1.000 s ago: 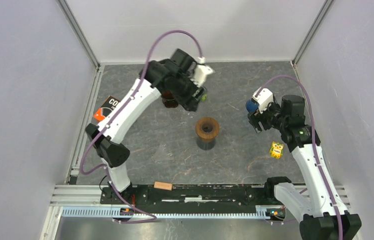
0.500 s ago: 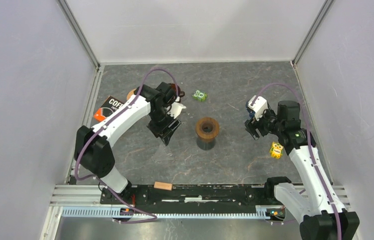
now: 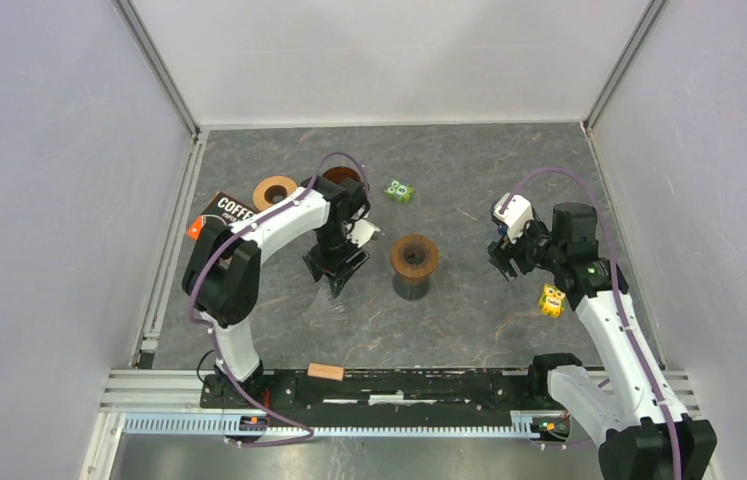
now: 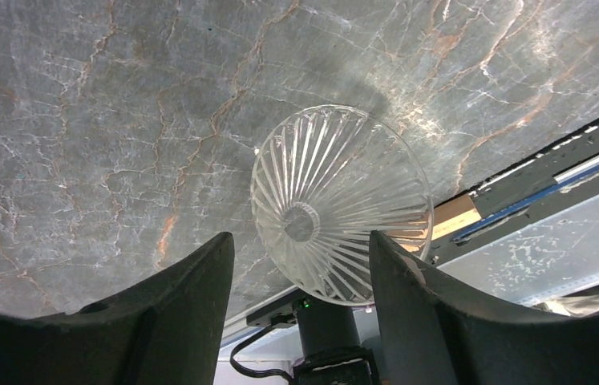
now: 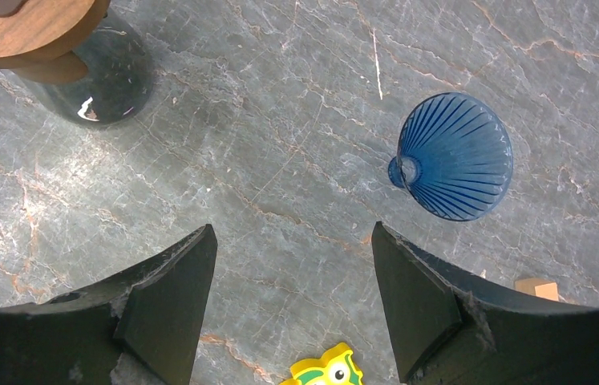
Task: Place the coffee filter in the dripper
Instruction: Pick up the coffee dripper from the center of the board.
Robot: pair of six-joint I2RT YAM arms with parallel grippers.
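Observation:
A clear ribbed glass coffee filter stands on the marble table, just beyond and between the fingertips of my left gripper (image 4: pixel 300 237). That gripper is open and holds nothing. In the top view it (image 3: pixel 337 275) hangs low, left of the wood-collared carafe (image 3: pixel 414 258). A blue ribbed cone stands upright ahead and right of my right gripper (image 5: pixel 292 228), which is open over bare table.
A coffee bag (image 3: pixel 221 213), an orange ring (image 3: pixel 273 190) and a brown round item (image 3: pixel 341 176) sit at the back left. A green toy (image 3: pixel 399 190) lies behind the carafe and a yellow toy (image 3: pixel 551 299) by the right arm. A wooden block (image 3: pixel 326 372) rests on the front rail.
My left arm has swung from the back of the table forward and down to the spot left of the carafe. The right gripper has shifted only slightly.

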